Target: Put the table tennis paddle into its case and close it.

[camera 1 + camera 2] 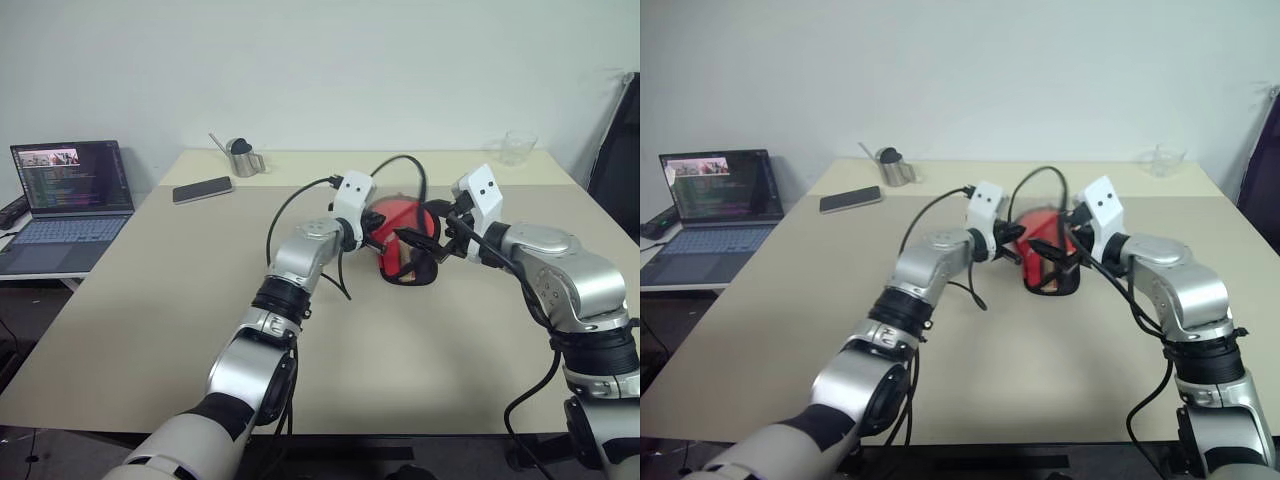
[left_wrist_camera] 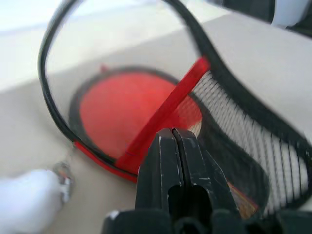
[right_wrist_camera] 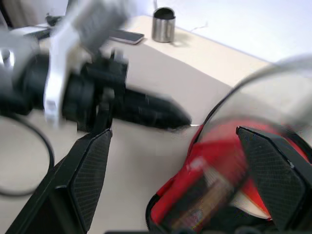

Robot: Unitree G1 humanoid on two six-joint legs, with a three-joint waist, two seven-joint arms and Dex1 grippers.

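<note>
While the left gripper point(image 2: 174, 146) is pinched shut on the case's point(image 1: 405, 262) rim at table centre, lifting the flap, the paddle point(image 2: 124, 114) lies inside; at three o'clock, the right gripper point(image 3: 175, 180) gapes wide, probably to reach the zip.

Large beige table point(image 1: 150, 330) with a plain matte top, set against a bare white wall point(image 1: 320, 60) under even, soft light; on its far side stand a small metal cup point(image 1: 242, 158) with a thin stick leaning out of it, a dark phone point(image 1: 202, 189) lying flat near the cup, and a clear glass cup point(image 1: 518, 147) near the far right corner. A lower side surface to the left carries an open laptop point(image 1: 68, 200) with its screen lit. A dark upright object point(image 1: 618, 150) stands past the table's right edge; what it is cannot be told.
</note>
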